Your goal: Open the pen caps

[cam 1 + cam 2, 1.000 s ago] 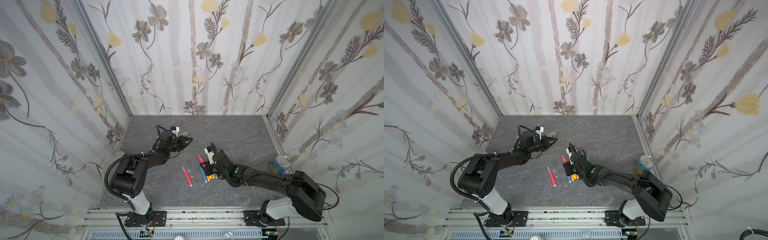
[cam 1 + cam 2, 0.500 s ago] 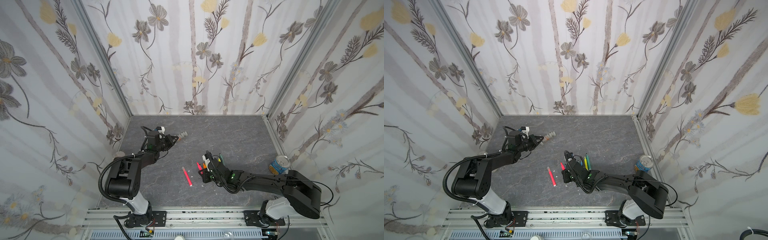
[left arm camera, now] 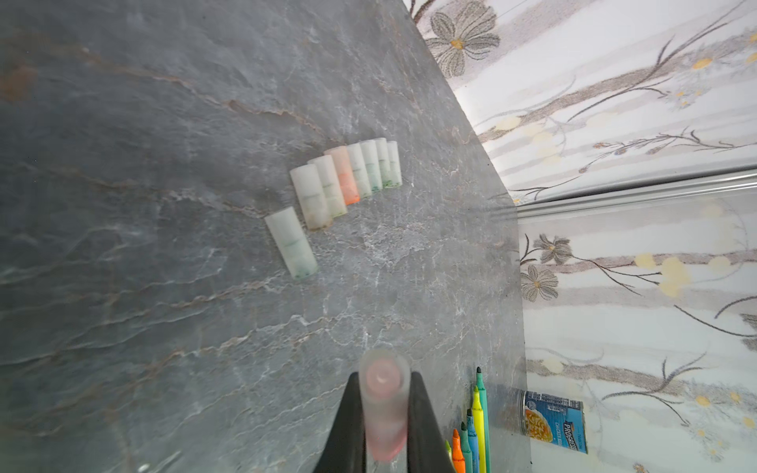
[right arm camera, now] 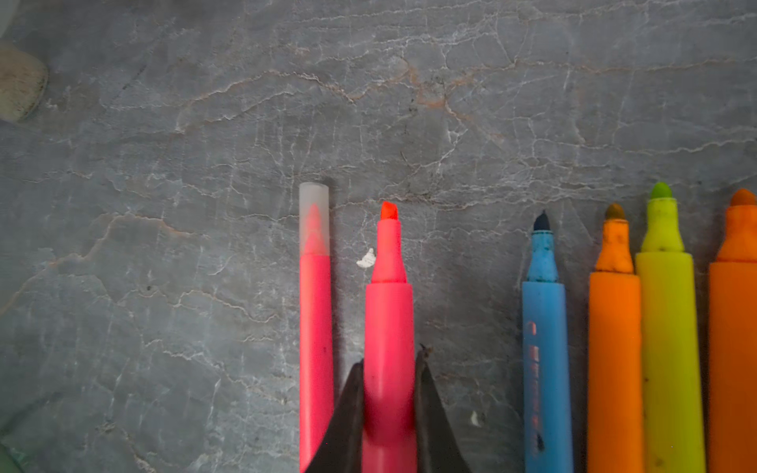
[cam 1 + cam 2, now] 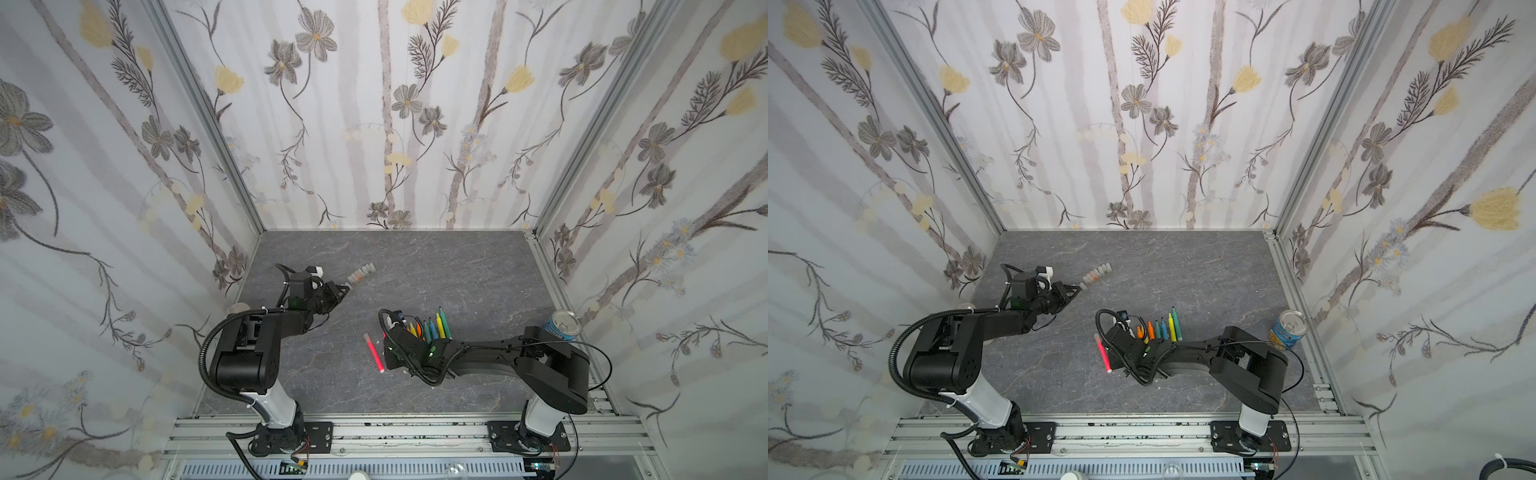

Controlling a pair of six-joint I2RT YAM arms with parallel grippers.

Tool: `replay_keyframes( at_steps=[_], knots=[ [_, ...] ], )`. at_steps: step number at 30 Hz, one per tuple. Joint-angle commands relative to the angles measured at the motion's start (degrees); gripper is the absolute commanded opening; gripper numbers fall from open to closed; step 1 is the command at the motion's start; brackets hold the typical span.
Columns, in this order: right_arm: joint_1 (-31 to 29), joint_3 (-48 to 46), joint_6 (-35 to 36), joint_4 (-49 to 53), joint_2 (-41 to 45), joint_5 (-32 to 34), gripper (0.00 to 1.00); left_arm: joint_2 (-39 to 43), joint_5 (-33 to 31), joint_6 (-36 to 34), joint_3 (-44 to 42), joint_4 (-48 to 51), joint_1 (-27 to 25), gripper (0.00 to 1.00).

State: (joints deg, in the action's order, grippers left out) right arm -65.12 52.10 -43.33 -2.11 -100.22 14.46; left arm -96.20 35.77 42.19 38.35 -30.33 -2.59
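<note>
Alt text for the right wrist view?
The right gripper is shut on an uncapped pink felt-tip marker. Beside it a slimmer pink pen wears its translucent cap; four uncapped blue, orange and yellow markers lie alongside on the grey stone table.

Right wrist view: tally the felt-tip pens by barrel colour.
Pink plastic felt-tip pens: 2, one capped, one uncapped between the jaws of the right gripper
Blue pens: 1
Orange pens: 2
Yellow-green pens: 1
Total: 6

Blue soup can [image 5: 562, 329] upright; floral walls [image 5: 395, 104].
</note>
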Motion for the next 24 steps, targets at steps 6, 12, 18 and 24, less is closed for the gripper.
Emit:
replay_keyframes(
  at_steps=[6,12,18,24],
  knots=[
    [-0.59,1.80,-1.84,4.92,-2.68,5.17,0.09,-1.34,0.75,-0.62,-0.74,-4.56,1.01,0.00],
    [-1.08,2.31,-2.22,6.73,-3.25,6.28,0.14,-1.80,1.02,0.22,-1.10,-6.41,1.09,0.00],
    [-1.41,3.09,-2.64,9.02,-3.82,7.85,0.21,-2.81,2.56,1.57,-1.00,-8.32,1.10,0.00],
    [-1.39,3.84,-2.28,10.09,-4.50,8.14,0.25,-2.83,2.46,1.28,-0.86,-7.90,1.10,0.00]
  ],
)
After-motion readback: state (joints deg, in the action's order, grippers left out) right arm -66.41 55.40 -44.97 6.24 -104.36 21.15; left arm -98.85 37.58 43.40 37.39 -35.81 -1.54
